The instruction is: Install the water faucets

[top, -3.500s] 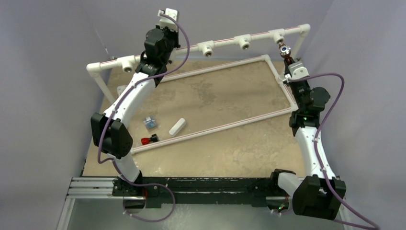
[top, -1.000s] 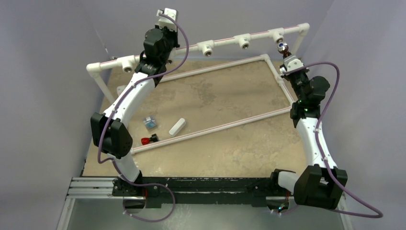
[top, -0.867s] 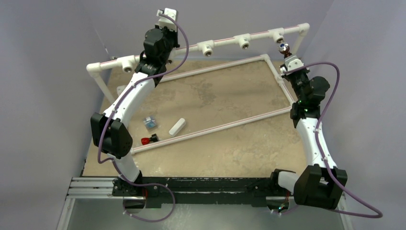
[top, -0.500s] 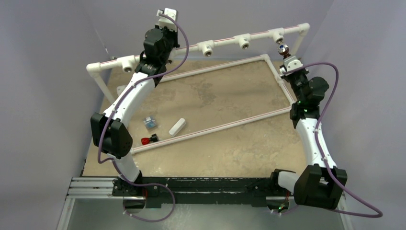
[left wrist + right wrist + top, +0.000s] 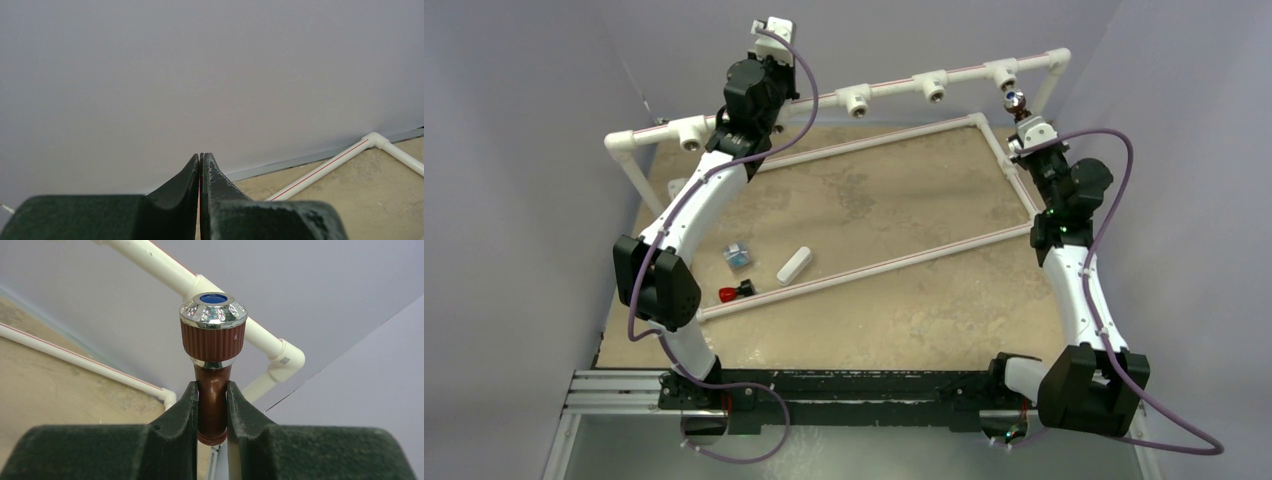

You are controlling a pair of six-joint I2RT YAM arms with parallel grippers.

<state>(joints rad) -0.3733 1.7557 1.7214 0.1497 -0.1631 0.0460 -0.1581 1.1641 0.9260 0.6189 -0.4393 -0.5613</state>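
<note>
- A small reddish-brown metal tap with a ribbed collar, chrome rim and blue cap is pinched by its stem between the fingers of the right gripper, knob end pointing away from the wrist
- In the top view this tap is held by the right gripper at the far right corner of the bench, just beside the rightmost white tee fitting of the raised white pipe rail; whether the two touch cannot be told
- The tap is judged to be not yet seated: in the right wrist view its threaded end is hidden between the fingers and the knob is seen clear of the pipe
- The left gripper is raised above the far left of the rail, its fingers pressed together on nothing, and only the wall and a corner of the pipe frame are faced
- No tap is seen in any of the five tee fittings, so nothing is judged to be installed so far
- A small red-capped dark piece, probably a second tap, is left lying on the bench near the left arm, beside a white oblong block and a small blue-and-silver item too small to identify
- Left to do, by this judgement: the held tap is to be lined up and screwed in, and the remaining pieces are to be fetched and fitted
</note>
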